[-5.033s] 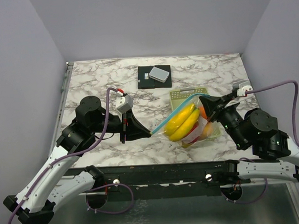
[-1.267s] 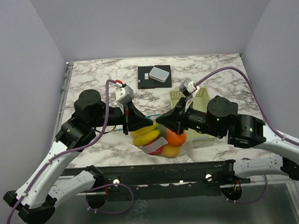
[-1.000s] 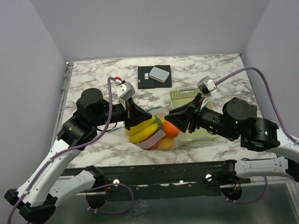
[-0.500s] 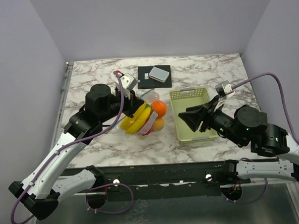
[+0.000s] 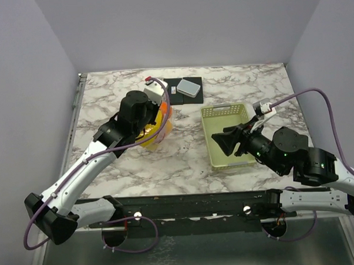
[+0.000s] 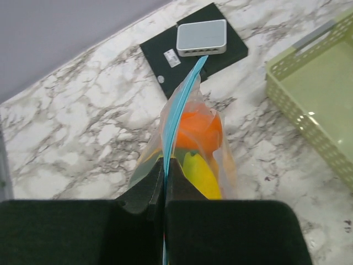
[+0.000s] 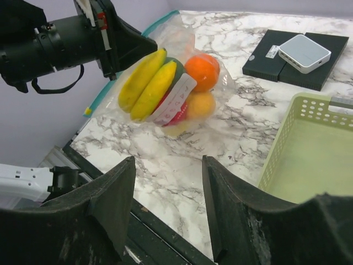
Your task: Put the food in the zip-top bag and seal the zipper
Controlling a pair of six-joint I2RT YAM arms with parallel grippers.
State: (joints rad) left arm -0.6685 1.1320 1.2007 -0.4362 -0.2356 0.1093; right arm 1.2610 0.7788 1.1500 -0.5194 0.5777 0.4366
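The left gripper point(image 6: 164, 172) is seen at the bottom of the left wrist view with its two dark fingers pressed together, and the zipper point(image 6: 182, 102) is pinched between them. From the fingers this light blue strip runs as one thin line toward the upper middle of the frame, so its two sides appear to be joined there. The zip-top bag point(image 6: 218, 144) is found under the strip, and in the top view it is placed left of the centre, just beside the left wrist. The food point(image 7: 165, 91) is enclosed in the bag: two yellow bananas point(image 7: 142, 80), an orange point(image 7: 202, 72) and a smaller orange-yellow fruit point(image 7: 199, 104) are recognised through the clear plastic in the upper middle of the right wrist view. It cannot be told whether the bag's bottom is resting on the marble table point(image 5: 184, 167) or is held just above it. The right gripper point(image 7: 168, 163) is shown at the bottom of its own view with the fingers spread wide, and nothing is held between them. In the top view it is placed over the pale green basket point(image 5: 223, 120), right of the centre and well apart from the bag. A black pad point(image 5: 172, 96) with a grey box point(image 5: 188, 87) on it is seen in the upper middle, near the bag.
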